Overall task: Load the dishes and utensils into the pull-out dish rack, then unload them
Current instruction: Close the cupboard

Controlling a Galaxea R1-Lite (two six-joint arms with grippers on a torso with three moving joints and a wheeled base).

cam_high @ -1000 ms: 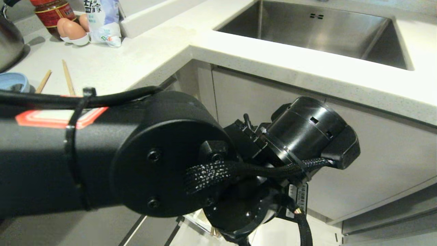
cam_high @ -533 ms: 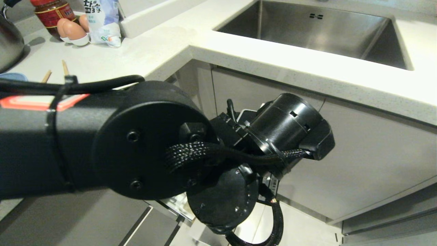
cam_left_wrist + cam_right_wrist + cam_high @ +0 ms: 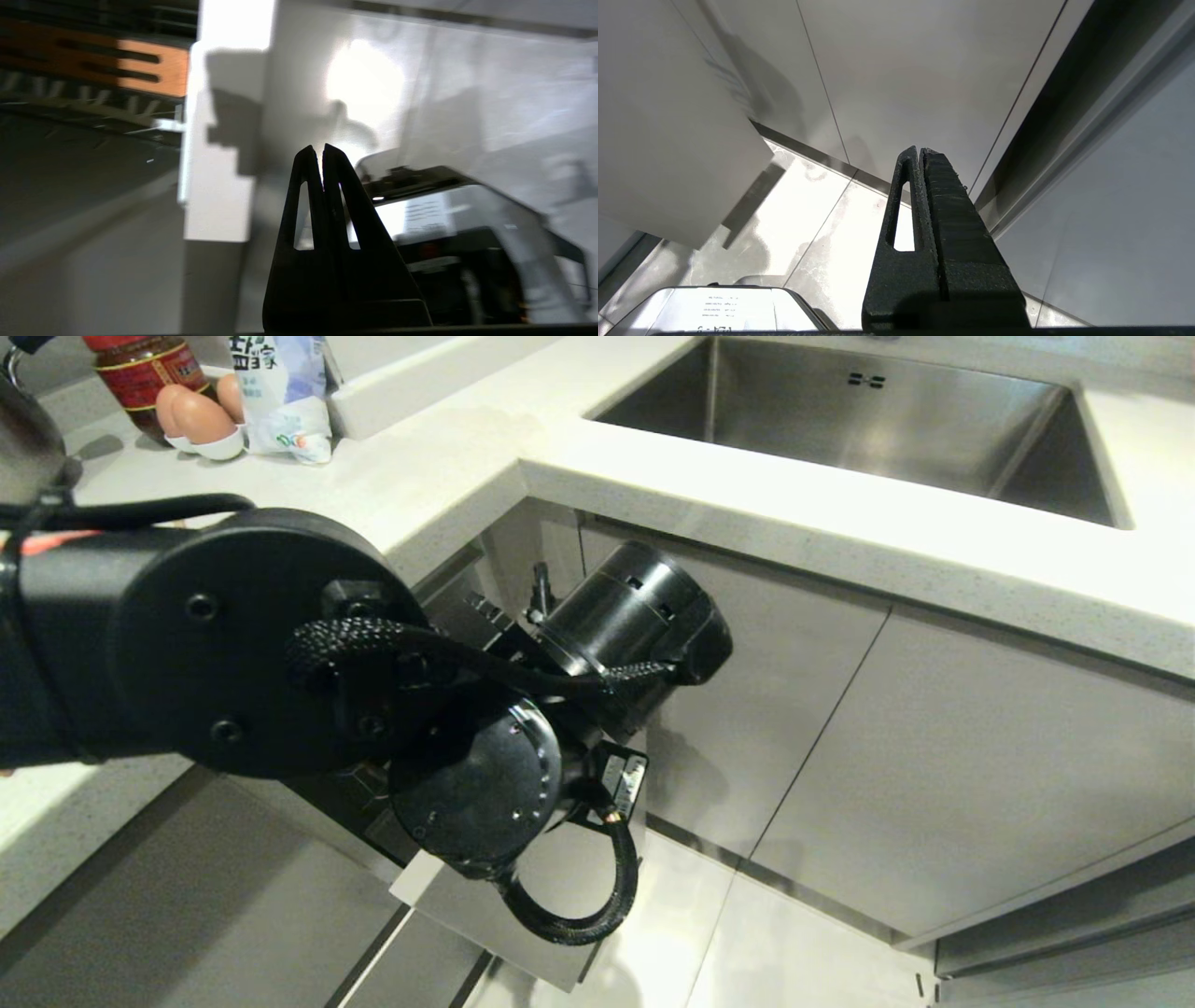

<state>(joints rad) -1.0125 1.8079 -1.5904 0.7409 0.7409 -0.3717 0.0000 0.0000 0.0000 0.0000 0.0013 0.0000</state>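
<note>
The left gripper [image 3: 323, 150], fingers pressed together and holding nothing, is held low by the pale grey cabinet front [image 3: 523, 905] beneath the white countertop [image 3: 448, 476]. In the left wrist view the pull-out dish rack's slotted wooden strip [image 3: 152, 70] is glimpsed inside the cabinet. The right gripper [image 3: 920, 151], likewise closed, hangs over the floor. Judging by this, the rack is being pushed shut. Dishes and utensils are not in view.

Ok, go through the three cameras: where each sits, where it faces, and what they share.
Head: high, looking down at the counter, sink and cabinet fronts; the left arm fills the left.
Left wrist: behind the shut left hand, facing the pull-out dish rack and its pale front.
Right wrist: behind the shut right hand, facing cabinet doors and floor tiles.
Shared: the pale cabinet fronts.
</note>
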